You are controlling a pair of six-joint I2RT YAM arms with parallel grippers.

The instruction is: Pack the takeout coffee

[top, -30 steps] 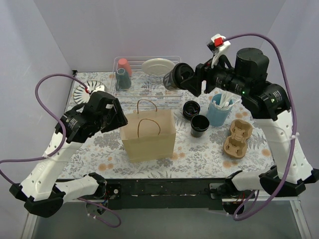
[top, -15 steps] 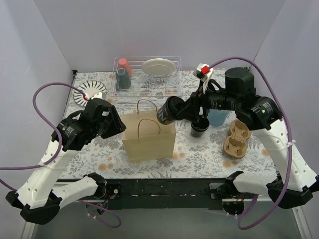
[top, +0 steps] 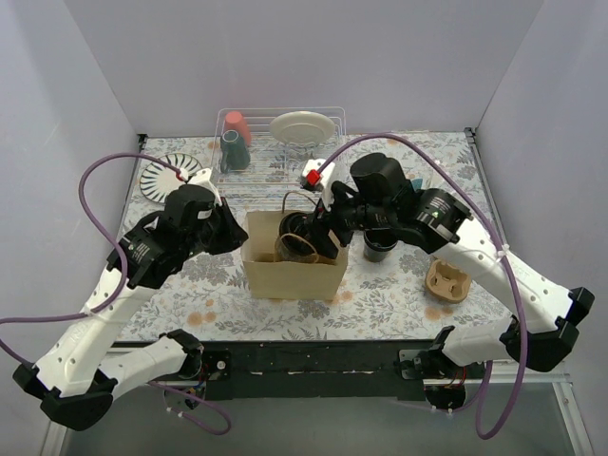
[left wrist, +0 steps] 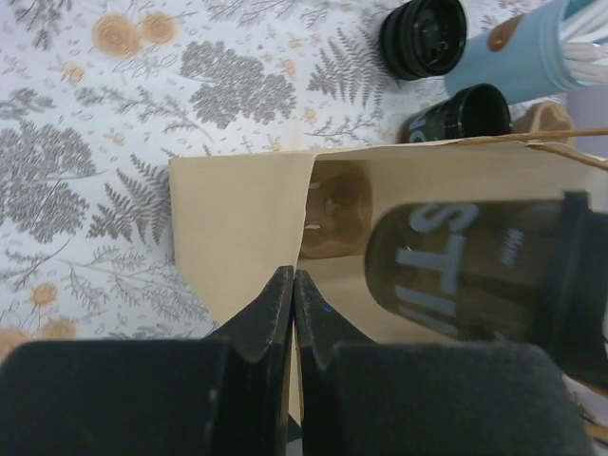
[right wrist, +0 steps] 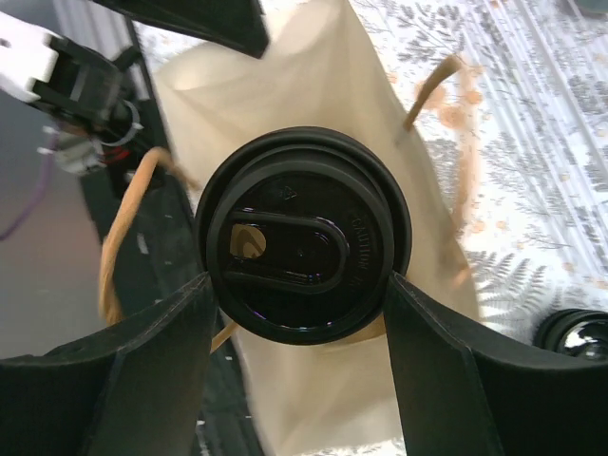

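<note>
Takeout coffee cup (right wrist: pixel 302 249) with a black sip lid lies tilted in the open mouth of the brown paper bag (top: pixel 285 277), clamped between the fingers of the right gripper (right wrist: pixel 299 285). The left gripper (left wrist: pixel 293 290) is pinched tight on the bag's side wall. Beyond the bag, two small black cups (left wrist: pixel 465 112) stand on the table (top: pixel 380 299) just beside a light-blue cup (left wrist: pixel 532 57).

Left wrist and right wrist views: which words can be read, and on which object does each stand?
"STI": large pale letters on the side of the dark cup.
Smaller pale print beside those letters: too blurred to read.
Raised lettering on the cup's black lid: too small to read.
The paper bag shows no text.
</note>
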